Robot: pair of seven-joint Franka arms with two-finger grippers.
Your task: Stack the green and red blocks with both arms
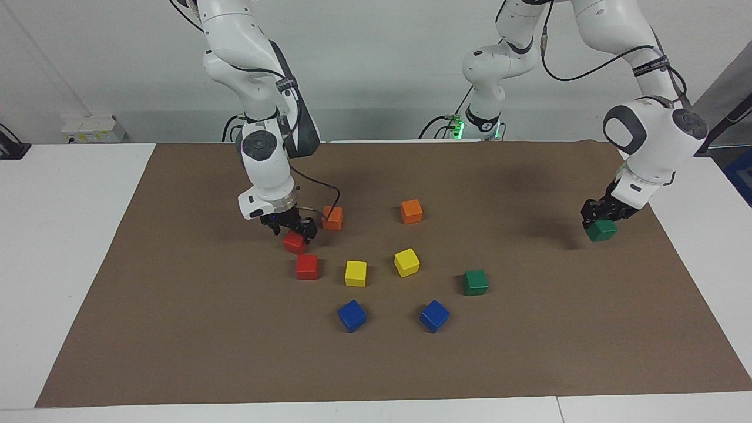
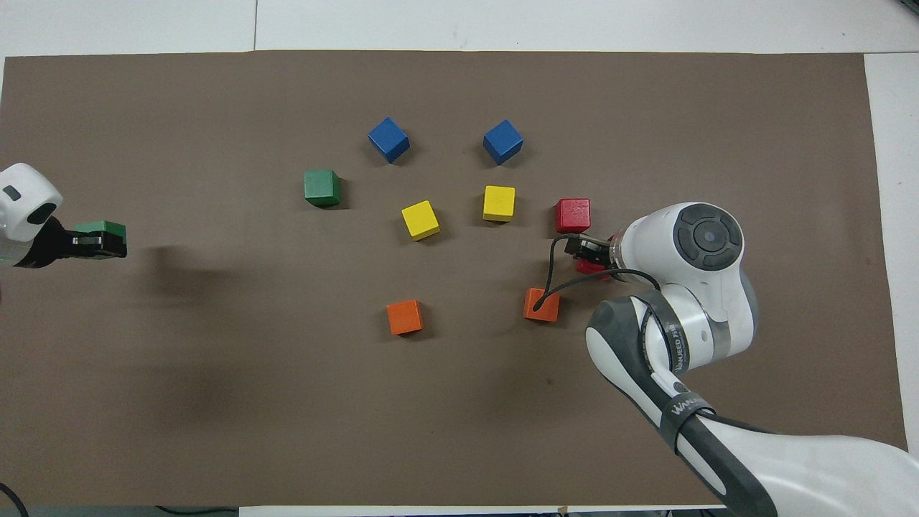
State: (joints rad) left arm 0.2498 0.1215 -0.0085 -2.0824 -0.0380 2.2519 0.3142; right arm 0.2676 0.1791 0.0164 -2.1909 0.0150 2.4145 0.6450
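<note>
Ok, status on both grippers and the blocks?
Left gripper shut on green block, raised over mat, left arm's end. Right gripper at red block. Nothing blocking.

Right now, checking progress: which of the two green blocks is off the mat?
The green block held in the left gripper, over the mat's left-arm end; the other green block sits beside the blue cubes.

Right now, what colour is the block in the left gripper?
Dark green block in the left gripper; facing view shows it best.
</note>
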